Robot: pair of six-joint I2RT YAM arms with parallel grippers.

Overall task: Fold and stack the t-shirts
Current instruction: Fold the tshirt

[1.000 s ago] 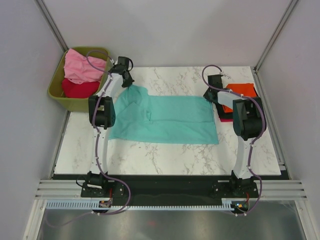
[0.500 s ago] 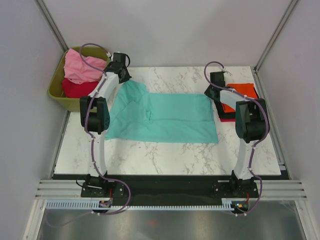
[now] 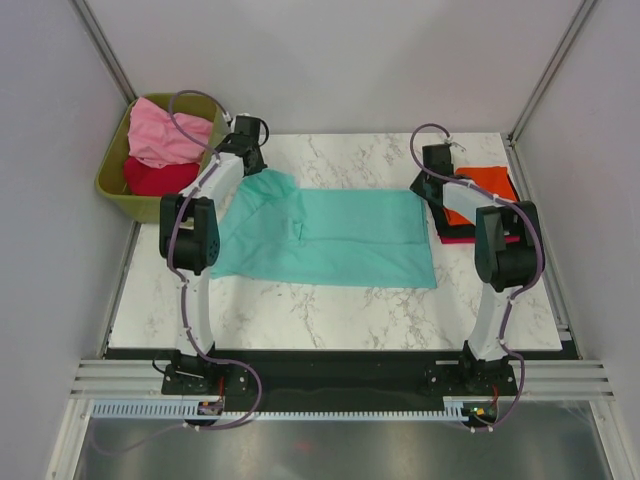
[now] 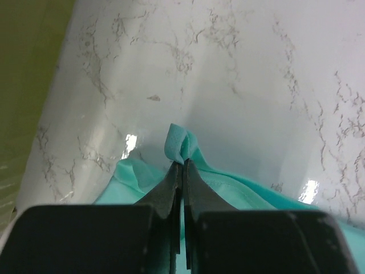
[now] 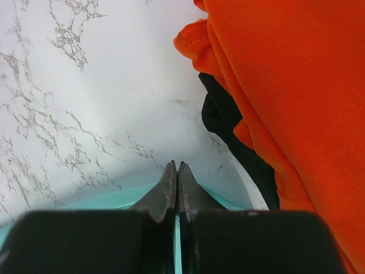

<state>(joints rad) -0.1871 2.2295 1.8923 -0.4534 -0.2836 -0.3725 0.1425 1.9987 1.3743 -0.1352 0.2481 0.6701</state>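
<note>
A teal t-shirt (image 3: 330, 235) lies spread across the middle of the marble table (image 3: 330, 310). My left gripper (image 3: 254, 163) is shut on its far left corner; a pinched fold of teal cloth (image 4: 178, 145) sticks out past the fingertips (image 4: 182, 165). My right gripper (image 3: 424, 186) is shut at the shirt's far right corner, with teal cloth (image 5: 108, 200) under and between its fingers (image 5: 177, 166). An orange t-shirt (image 3: 487, 183) lies folded on a black one (image 5: 225, 123) and a crimson one (image 3: 452, 238) at the right.
An olive-green bin (image 3: 110, 180) stands off the table's far left corner and holds a pink shirt (image 3: 160, 135) and a red shirt (image 3: 155, 178). Its green wall (image 4: 23, 85) shows at the left of the left wrist view. Grey walls enclose the table.
My left gripper pulled the shirt corner toward the back left, then came back a little. My right arm's elbow swung to the right, and the shirt's far edge was lifted off the table.
</note>
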